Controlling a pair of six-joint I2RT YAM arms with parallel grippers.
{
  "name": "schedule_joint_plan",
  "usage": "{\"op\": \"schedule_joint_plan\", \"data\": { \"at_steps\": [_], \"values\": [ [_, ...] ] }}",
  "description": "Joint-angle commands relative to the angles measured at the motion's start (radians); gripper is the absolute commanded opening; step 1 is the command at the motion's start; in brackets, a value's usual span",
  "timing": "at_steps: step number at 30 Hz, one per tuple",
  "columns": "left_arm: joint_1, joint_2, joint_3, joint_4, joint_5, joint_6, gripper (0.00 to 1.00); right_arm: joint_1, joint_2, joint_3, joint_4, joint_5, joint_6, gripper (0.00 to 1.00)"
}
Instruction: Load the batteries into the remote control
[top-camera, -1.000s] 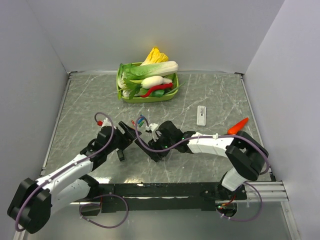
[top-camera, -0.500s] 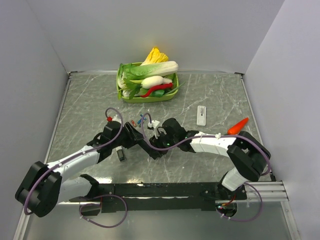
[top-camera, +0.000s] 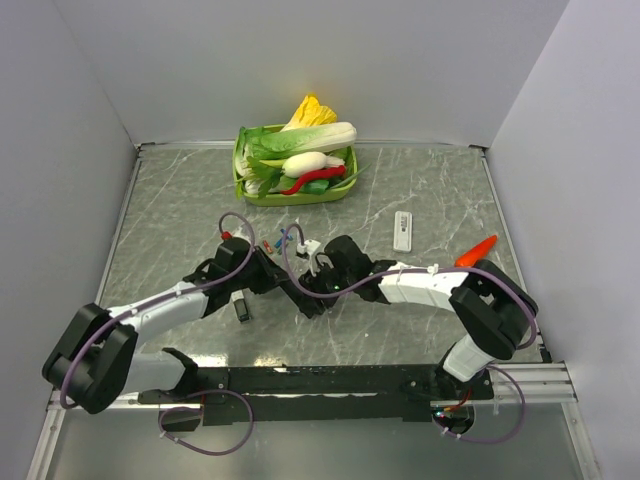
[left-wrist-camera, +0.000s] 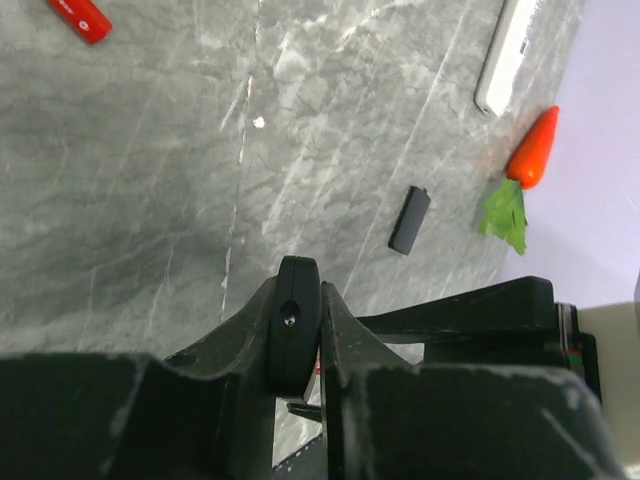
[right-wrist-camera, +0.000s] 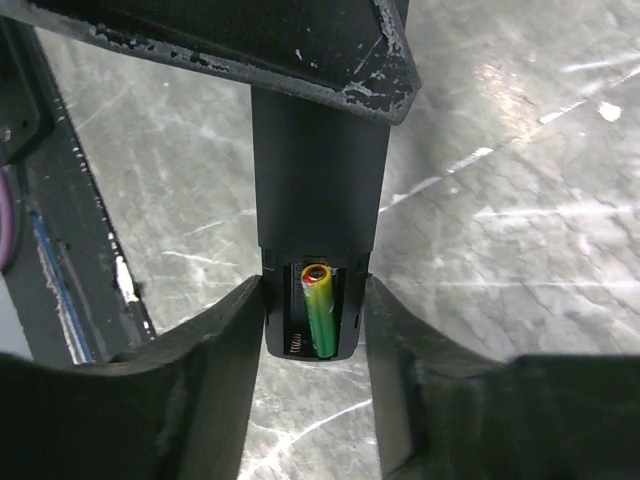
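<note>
A black remote control (right-wrist-camera: 320, 180) hangs above the table between both arms, with its battery bay open. One green battery (right-wrist-camera: 322, 320) lies in that bay beside a bare spring. My right gripper (right-wrist-camera: 314, 285) is shut on the remote's open end, fingertips against both sides. My left gripper (left-wrist-camera: 305, 290) is shut on the remote's (left-wrist-camera: 297, 320) other end, seen edge-on. From above, the two grippers meet at mid-table, left (top-camera: 272, 272) and right (top-camera: 312, 285). A loose red battery (top-camera: 268, 246) and a blue one (top-camera: 288, 238) lie just behind them. The red battery (left-wrist-camera: 82, 16) also shows from the left wrist.
A white remote (top-camera: 402, 231) lies to the right, with a toy carrot (top-camera: 477, 251) beyond it. A small black cover (left-wrist-camera: 409, 219) lies on the marble. At the back stands a green basket (top-camera: 292, 197) of toy vegetables. A small dark piece (top-camera: 241, 308) lies near the left arm.
My left arm has reached right and forward, and its jaws have closed on the remote's end. The right arm has barely shifted.
</note>
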Motion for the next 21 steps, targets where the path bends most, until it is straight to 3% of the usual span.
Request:
{"op": "schedule_joint_plan", "data": {
  "at_steps": [1,6,13,18,21],
  "values": [
    [-0.013,0.049,0.093,-0.074,-0.108,0.005,0.01,-0.032,-0.007,0.008,-0.043,0.071,0.034,0.59],
    [-0.083,0.106,0.28,-0.315,-0.246,0.031,0.01,-0.048,-0.068,-0.027,-0.041,0.091,0.086,0.68],
    [-0.197,0.257,0.494,-0.625,-0.491,0.073,0.01,-0.066,-0.111,-0.086,0.008,0.115,0.174,0.69],
    [-0.241,0.357,0.609,-0.741,-0.522,0.077,0.01,-0.092,-0.129,-0.133,0.043,0.157,0.234,0.69],
    [-0.297,0.411,0.701,-0.855,-0.645,0.082,0.01,-0.105,-0.143,-0.158,0.055,0.157,0.251,0.69]
  ]
}}
